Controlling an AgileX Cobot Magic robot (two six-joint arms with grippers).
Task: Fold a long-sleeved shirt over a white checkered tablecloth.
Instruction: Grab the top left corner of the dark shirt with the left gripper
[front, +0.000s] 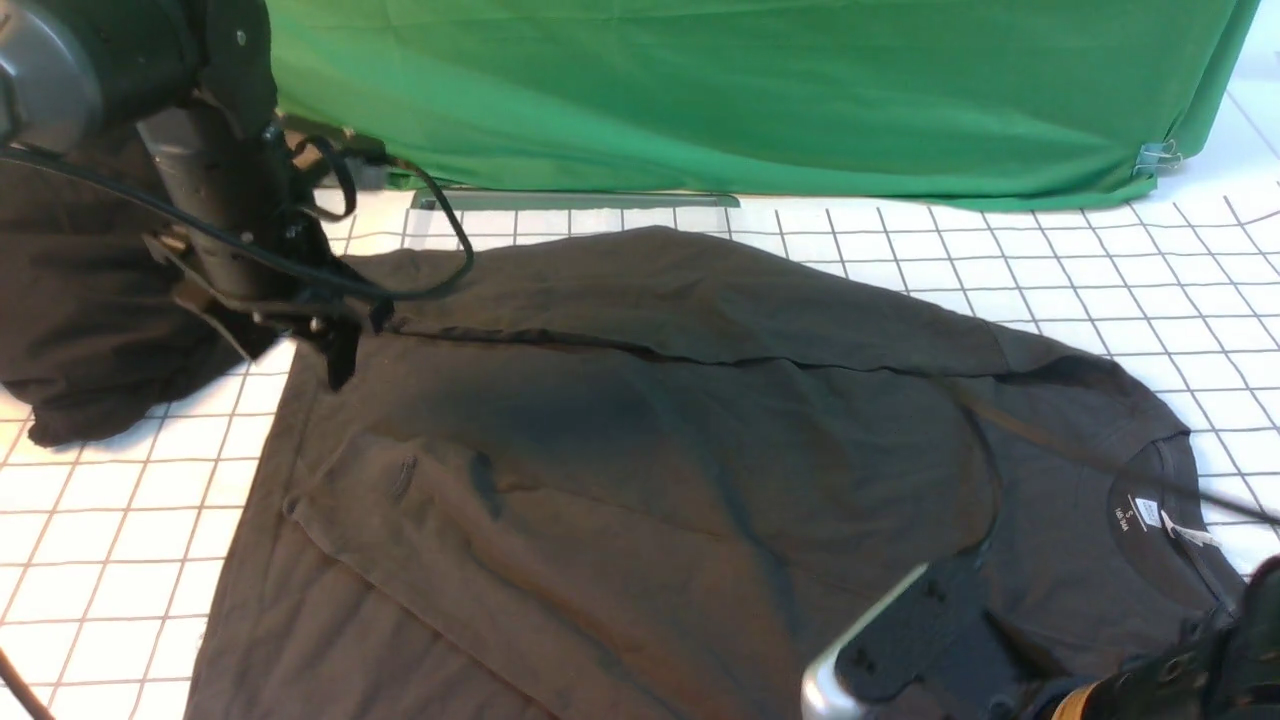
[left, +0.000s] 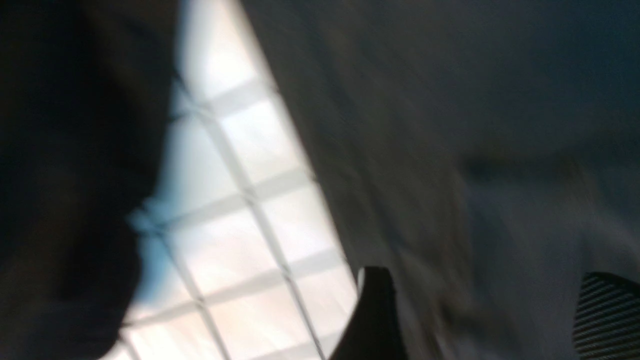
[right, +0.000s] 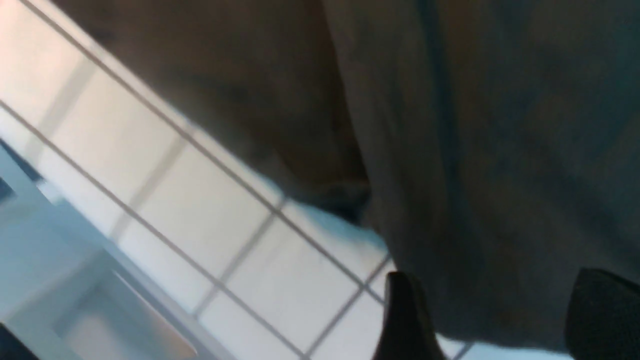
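The long-sleeved shirt (front: 650, 430) lies spread flat on the white checkered tablecloth (front: 1100, 270). It is dark brownish-black, its far edge is folded over the body, and its collar and neck label (front: 1148, 514) point right. My left gripper (front: 335, 350) hovers over the shirt's far left edge. In the left wrist view this gripper (left: 490, 305) is open, with only shirt cloth showing behind the gap. My right gripper (front: 900, 640) is low over the shirt's near side, left of the collar. The right wrist view shows it (right: 500, 310) open over the shirt's edge (right: 475, 175).
A shapeless black heap of cloth (front: 90, 330) sits at the far left beside the left arm. A green cloth (front: 760, 90) hangs along the back, pinned by a clip (front: 1158, 158). The left arm's cable (front: 440, 230) loops over the shirt's far corner.
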